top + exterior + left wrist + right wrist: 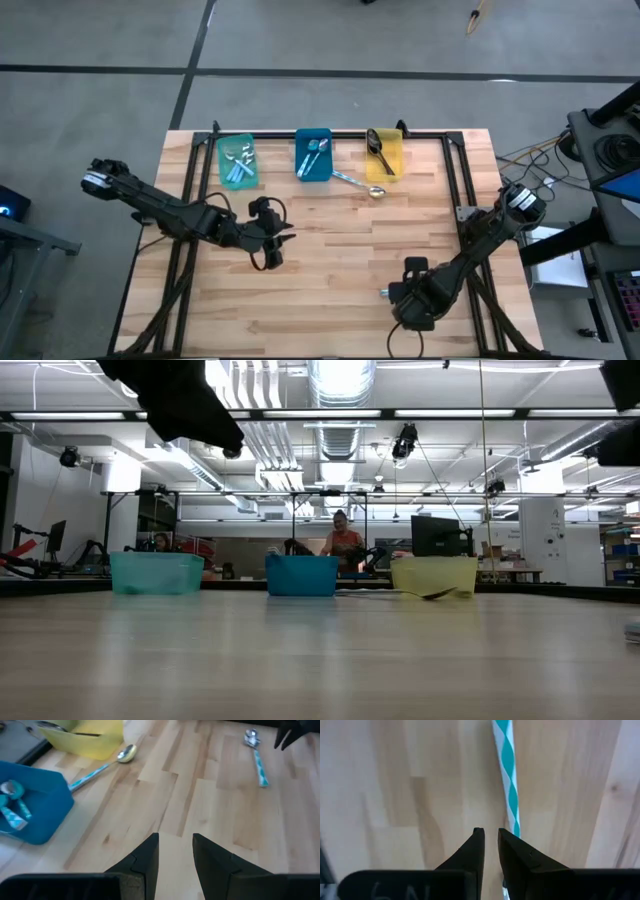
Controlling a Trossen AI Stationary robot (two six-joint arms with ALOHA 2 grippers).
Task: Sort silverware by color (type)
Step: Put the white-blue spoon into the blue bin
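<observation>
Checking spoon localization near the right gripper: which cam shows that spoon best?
Left wrist view: the spoon shows whole, bowl and striped handle, lying on the table. Right wrist view shows only its handle beside the right gripper, not between the fingers. High view shows a sliver; low view shows only a blur at the edge.

Two dark, slender jointed arms are seen, each capped with a pale grey ring near the base joint. Both grippers, left gripper (175, 851) and right gripper (490, 846), are fitted with black wedge-shaped fingers on a flat black bar.
</observation>
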